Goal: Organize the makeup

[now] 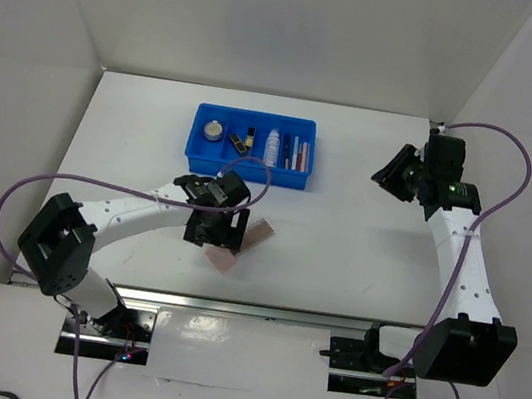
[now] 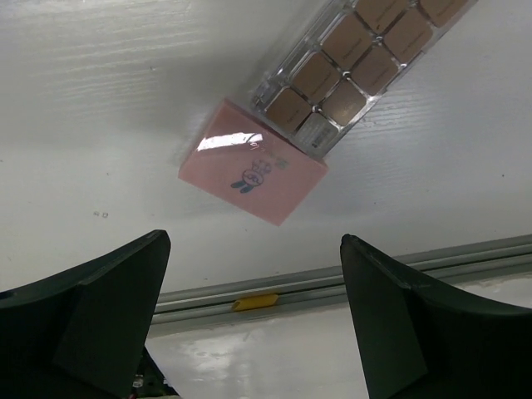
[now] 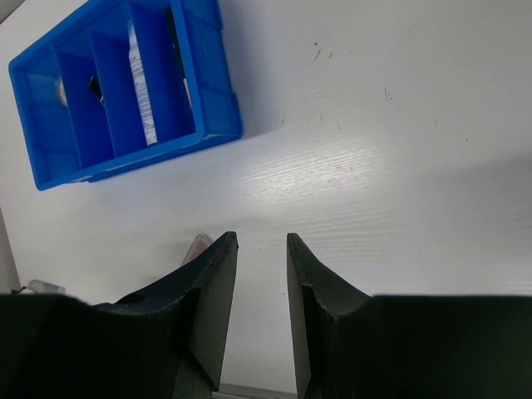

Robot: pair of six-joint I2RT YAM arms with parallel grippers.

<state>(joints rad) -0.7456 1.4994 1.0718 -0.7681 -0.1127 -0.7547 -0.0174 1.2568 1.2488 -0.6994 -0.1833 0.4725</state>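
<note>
Your left gripper (image 2: 253,245) hangs by the pink box (image 2: 258,170), jaws spread wide and empty, likely lined up for a grasp. The box and a brown palette lie on the table (image 1: 340,242) near the blue tray (image 1: 248,172), outside it; the other makeup (image 1: 272,147) sits in its compartments. Your right gripper (image 3: 262,241) waits well apart, jaws nearly together, holding nothing. The wrist view cuts off the palette's far end; from above the gripper hides part
</note>
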